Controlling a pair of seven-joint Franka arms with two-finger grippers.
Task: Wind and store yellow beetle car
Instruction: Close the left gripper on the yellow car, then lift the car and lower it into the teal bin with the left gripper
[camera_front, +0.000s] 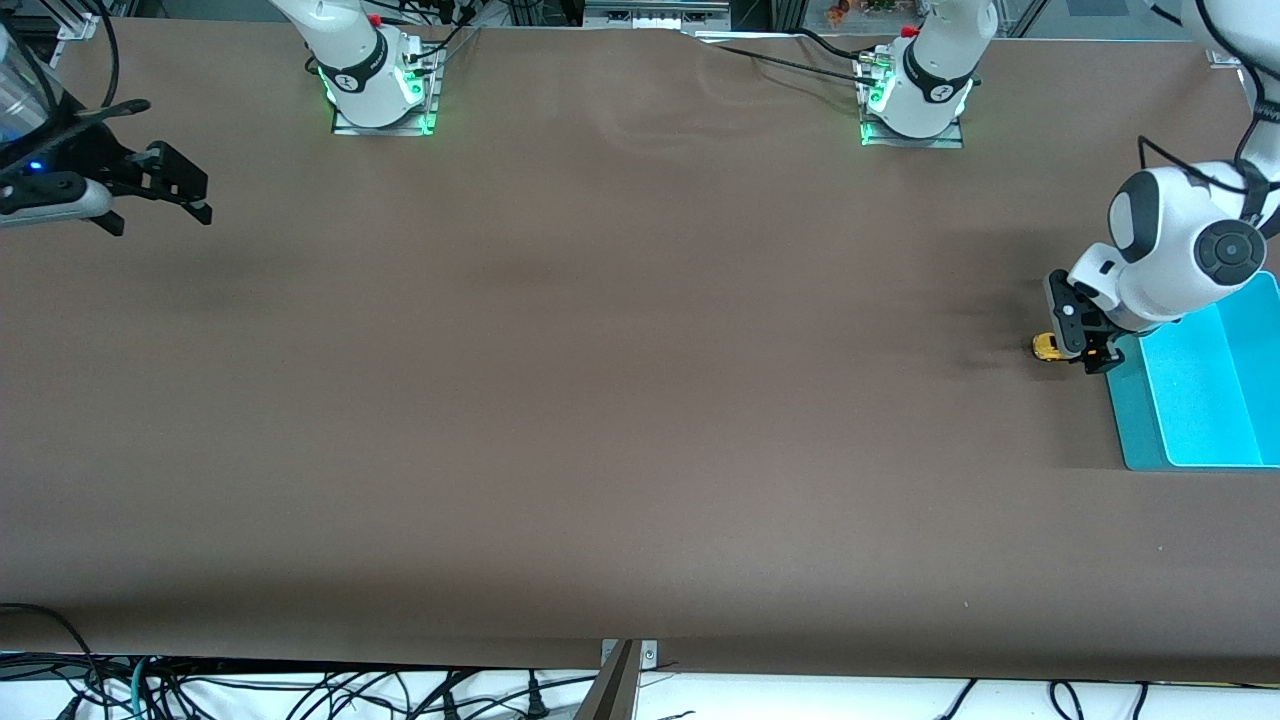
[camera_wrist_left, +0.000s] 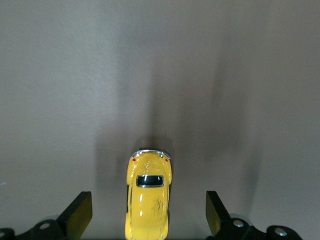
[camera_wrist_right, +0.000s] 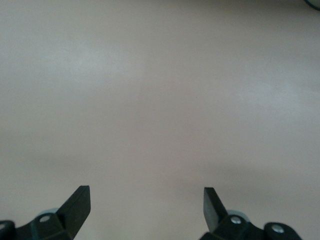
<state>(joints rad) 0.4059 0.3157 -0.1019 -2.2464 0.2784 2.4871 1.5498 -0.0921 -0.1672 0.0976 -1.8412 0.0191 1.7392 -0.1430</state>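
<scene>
Yellow beetle car sits beside turquoise bin (outside it).

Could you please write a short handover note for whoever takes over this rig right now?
Left gripper: open, low over the table at the left arm's end, fingers on either side of the yellow beetle car with gaps on both sides.
Right gripper: open, empty, waiting over the right arm's end of the table.
The car stands on its wheels on the brown table, just beside the teal bin, not in it.
Done: the left gripper is lined up around the car.
Left: close on the car, wind it, then place it in the bin.
</scene>
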